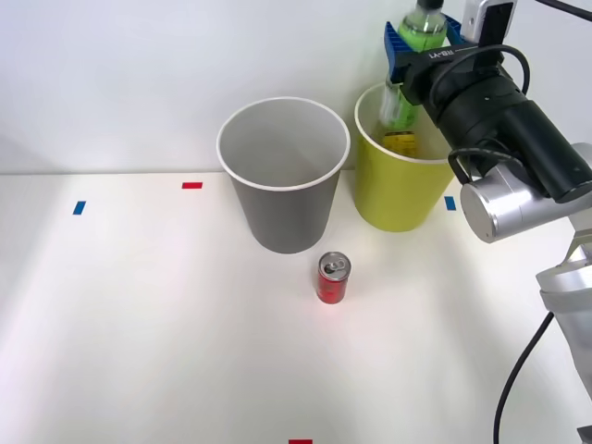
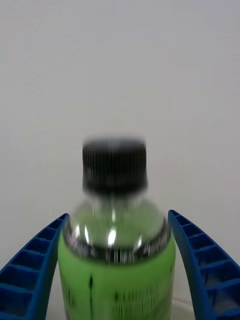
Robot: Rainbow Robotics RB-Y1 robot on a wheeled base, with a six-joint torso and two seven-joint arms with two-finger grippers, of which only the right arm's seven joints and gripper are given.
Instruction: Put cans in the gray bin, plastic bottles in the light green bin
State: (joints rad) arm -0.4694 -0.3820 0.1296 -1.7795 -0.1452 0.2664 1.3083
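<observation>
Green bottle found upright between the blue ribbed fingers of the right claw, being released, its lower part already inside the light green bin. Dark ribbed cap seen topmost in the wrist view, clear neck beneath it, bright green label lower down with fine dark print too blurred to read. One finger opening away at each side of the bottle body; a gap made out between pad and label.

Second bottle noted already inside the light green bin, leaning against the far wall, yellow label partly visible below the white rim.

Red can observed standing upright on the bench, silver top and pull tab facing up, just in front of the gray bin and apart from it. Not touched by the claw.

Gray bin recorded upright, white rim, pale inside, nothing visible within. Placed just beside the light green bin, to its left, the two rims near or touching; contact could not be confirmed.

Black and silver right arm seen entering from the right, passing over the right edge of the light green bin.

Small tape marks logged on the bench: red behind the gray bin's left, blue farther left, blue right of the light green bin, red at the near edge.
</observation>
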